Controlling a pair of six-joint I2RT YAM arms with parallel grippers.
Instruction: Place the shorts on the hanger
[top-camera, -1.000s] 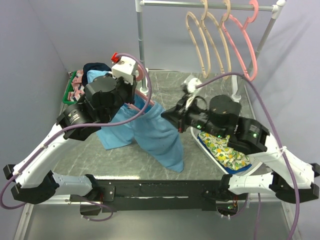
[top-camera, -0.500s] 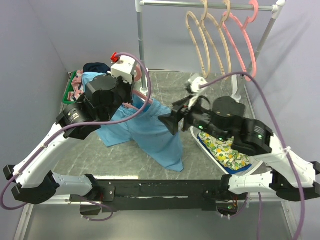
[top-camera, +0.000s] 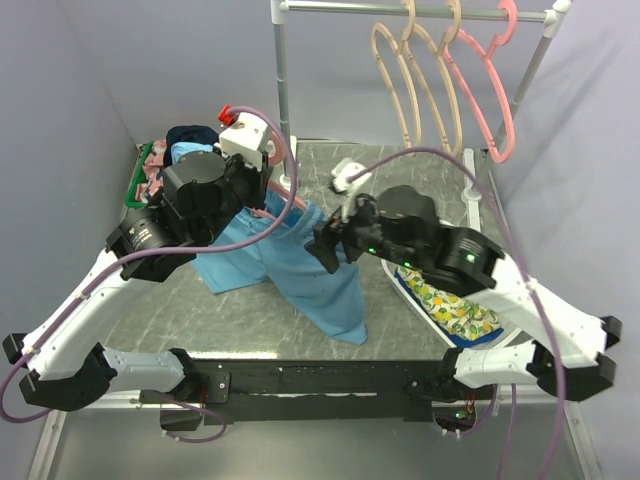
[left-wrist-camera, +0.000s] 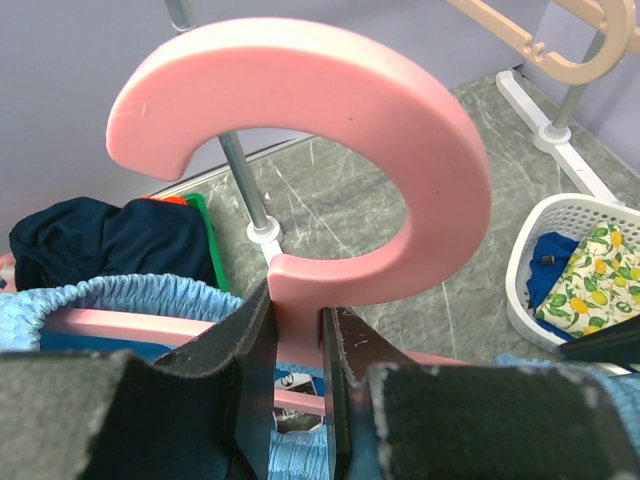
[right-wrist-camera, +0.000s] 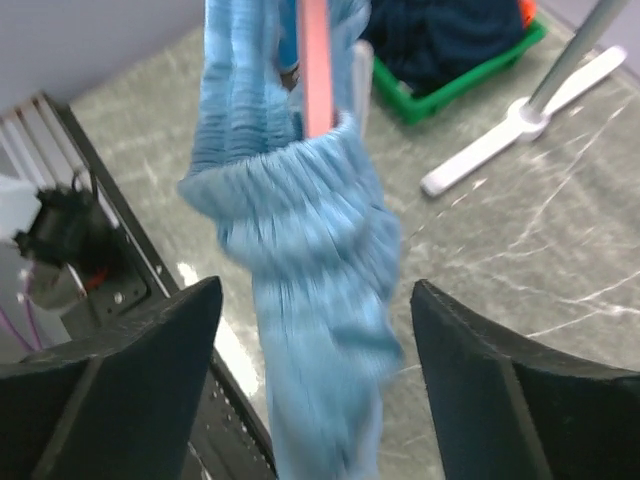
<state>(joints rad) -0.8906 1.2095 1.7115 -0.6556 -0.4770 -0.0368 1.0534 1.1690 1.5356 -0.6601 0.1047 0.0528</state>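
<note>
left gripper (left-wrist-camera: 297, 345): jaws clamped on the neck of the thin pink plastic hanger (left-wrist-camera: 400, 130), just below the hook. The hook stands upright and fills the upper centre of the left wrist view.

The light sky-blue soft fabric shorts (top-camera: 300, 265) are hanging from that hanger. The gathered waistband sits over the pink bar at lower left of the left wrist view. In the top view the legs drape down over the grey marble-pattern tabletop (top-camera: 200, 310) at frame centre, with the longer leg reaching toward bottom centre. Can't tell whether the hems rest on the table.

right gripper (right-wrist-camera: 315, 300): jaws spread wide, holding nothing. In the right wrist view the bunched waistband and one leg hang in the gap between the two black fingers (right-wrist-camera: 130, 390), with the pink bar running up at top centre. No contact visible, and that frame is motion-blurred. In the top view this gripper sits just at the right edge of the shorts, mid-frame.

Around it:
- dark navy garment (left-wrist-camera: 100, 235) in a green bin (left-wrist-camera: 207, 225), mid-left of the left wrist view
- white plastic mesh basket (left-wrist-camera: 525, 265) holding a yellow lemon-print cloth (left-wrist-camera: 585, 290), right edge of the same view
- metal rack rail (top-camera: 420, 10) along the top of the top view, carrying tan plastic hangers (left-wrist-camera: 510, 30) and a second pink hanger (top-camera: 503, 135), well apart from both grippers
</note>
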